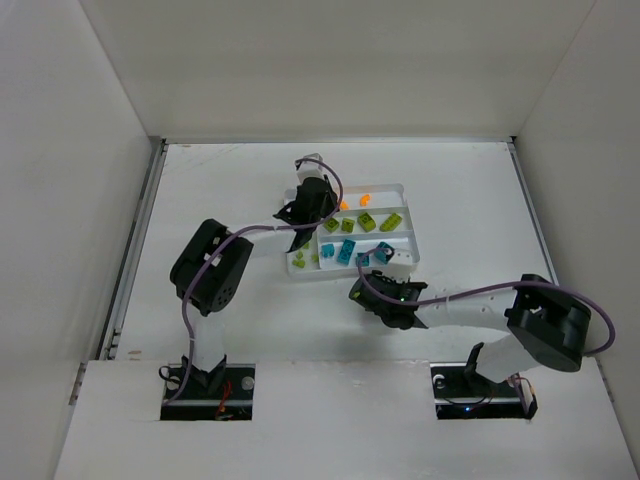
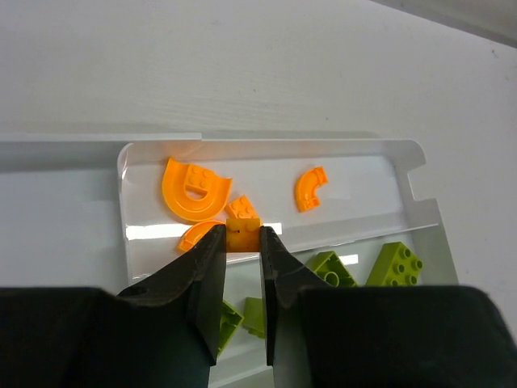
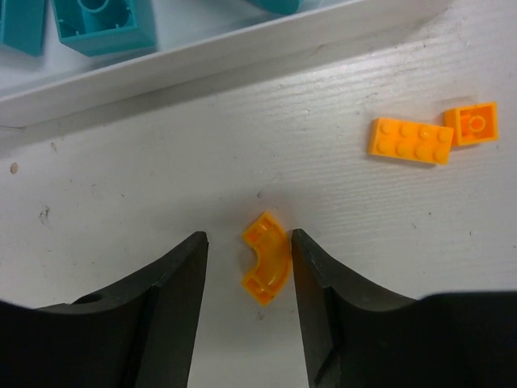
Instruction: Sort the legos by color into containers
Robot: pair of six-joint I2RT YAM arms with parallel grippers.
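Jaws of the left gripper (image 2: 241, 242) clamp an orange brick (image 2: 242, 230) over the orange section of the tray (image 2: 363, 194), likely for release among its colour. Right gripper (image 3: 249, 240) jaws stand apart astride an orange curve (image 3: 266, 267) on the table (image 3: 121, 178), beside the tray, set to pinch.

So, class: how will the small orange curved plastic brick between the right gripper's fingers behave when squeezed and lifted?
The orange curved brick looks rigid and probably light. Its glossy arc may twist or slip between the fingers of the right gripper. Lying flat on the white table, it should slide, not roll.
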